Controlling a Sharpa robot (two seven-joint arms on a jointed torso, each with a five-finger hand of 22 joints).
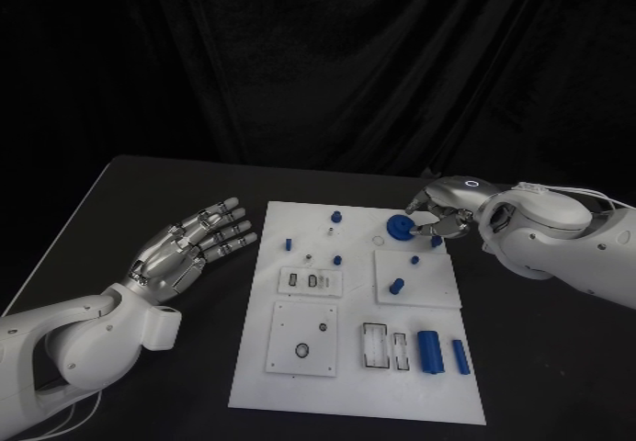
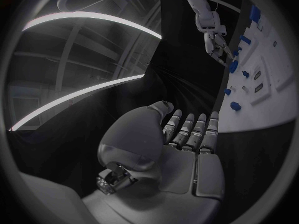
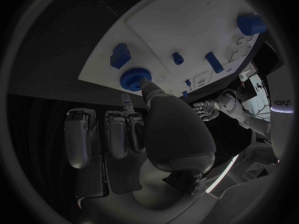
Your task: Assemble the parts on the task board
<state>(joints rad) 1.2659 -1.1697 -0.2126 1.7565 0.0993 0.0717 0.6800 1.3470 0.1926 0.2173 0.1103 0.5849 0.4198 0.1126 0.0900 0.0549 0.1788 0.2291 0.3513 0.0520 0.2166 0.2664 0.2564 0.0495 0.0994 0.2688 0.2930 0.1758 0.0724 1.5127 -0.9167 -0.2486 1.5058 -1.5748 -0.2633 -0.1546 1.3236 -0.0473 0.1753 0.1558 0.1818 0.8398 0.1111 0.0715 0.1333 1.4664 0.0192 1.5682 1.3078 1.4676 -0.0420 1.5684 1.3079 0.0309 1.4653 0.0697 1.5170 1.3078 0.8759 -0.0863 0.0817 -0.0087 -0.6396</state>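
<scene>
Silver and spread flat, my left hand hovered palm-up over the black surface, holding nothing, just beside the task board. Two blue cylinders lay near the board's near right corner, long axes pointing away from me. At the far right edge, my right hand reached for the blue gear.

A black curtain hangs in folds behind the black counter. Overhead, long bright light strips curve across a dim ceiling.
</scene>
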